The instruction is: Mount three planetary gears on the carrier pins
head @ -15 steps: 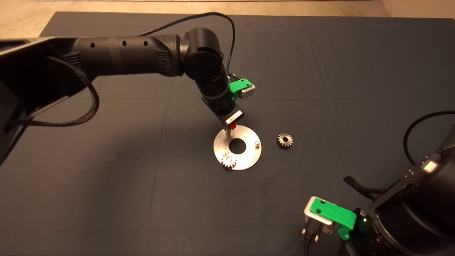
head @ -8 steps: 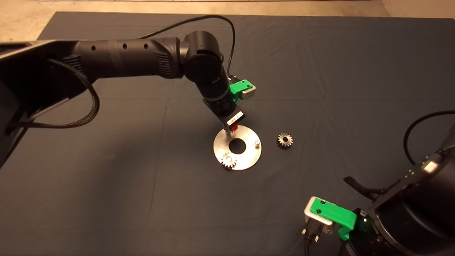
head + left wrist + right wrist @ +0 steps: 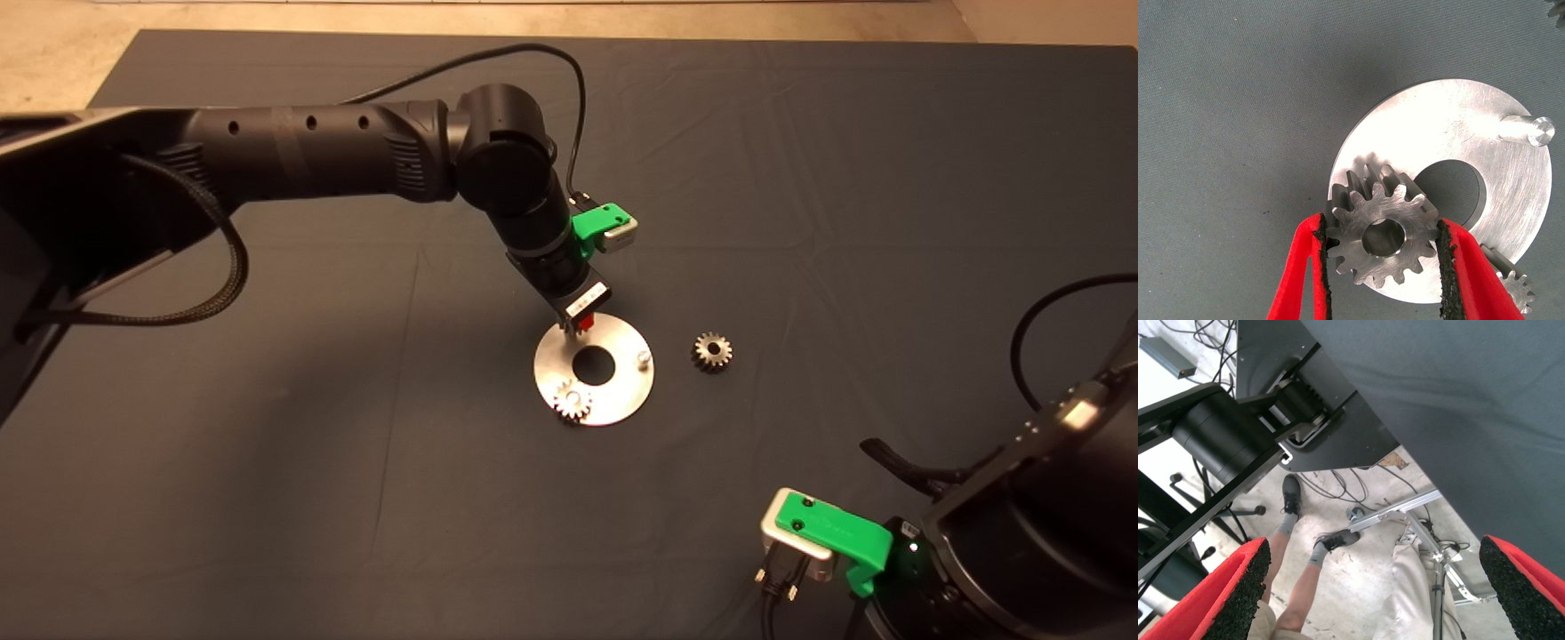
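one gear [image 3: 1383, 239] pinched in left claw [image 3: 1383, 267], over disc [image 3: 1511, 193], no readable writing

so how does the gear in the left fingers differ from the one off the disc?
The held gear is clamped by the left gripper above the disc; the loose gear lies untouched on the mat, right of the disc. Held gear looks bright, loose gear darker. Both are small toothed spur gears.

Probably a robotics lab, matted table [image 3: 267, 462], floor cables [image 3: 1358, 490], aluminium framing [image 3: 1395, 510]

Dark mat [image 3: 267, 444] over table; pale concrete floor [image 3: 1358, 587], loose cables [image 3: 1338, 490] beyond.
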Tool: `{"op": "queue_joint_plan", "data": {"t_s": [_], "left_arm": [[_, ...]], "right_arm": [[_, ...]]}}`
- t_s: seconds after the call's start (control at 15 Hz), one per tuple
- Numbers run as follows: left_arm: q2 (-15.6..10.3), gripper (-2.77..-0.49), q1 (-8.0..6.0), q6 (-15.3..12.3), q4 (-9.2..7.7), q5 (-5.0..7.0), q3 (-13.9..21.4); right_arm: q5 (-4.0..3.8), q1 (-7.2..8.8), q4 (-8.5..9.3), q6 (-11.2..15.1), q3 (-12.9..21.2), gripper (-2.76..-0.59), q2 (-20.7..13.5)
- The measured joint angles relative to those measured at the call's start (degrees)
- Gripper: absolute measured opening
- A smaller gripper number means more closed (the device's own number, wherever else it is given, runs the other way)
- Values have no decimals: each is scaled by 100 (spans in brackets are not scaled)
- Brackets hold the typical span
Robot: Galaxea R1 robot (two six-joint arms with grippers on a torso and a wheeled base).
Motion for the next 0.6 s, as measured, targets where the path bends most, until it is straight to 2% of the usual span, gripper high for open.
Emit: {"op": "queue_joint_plan", "data": {"t_s": [0.27,0.6], "left_arm": [[0,-257,2,-2,0,-4,0],[0,-257,20,-7,11,-83,18]], "right_arm": [[0,23,1,0,0,-103,0],[2,45,2,0,1,-103,0]]}}
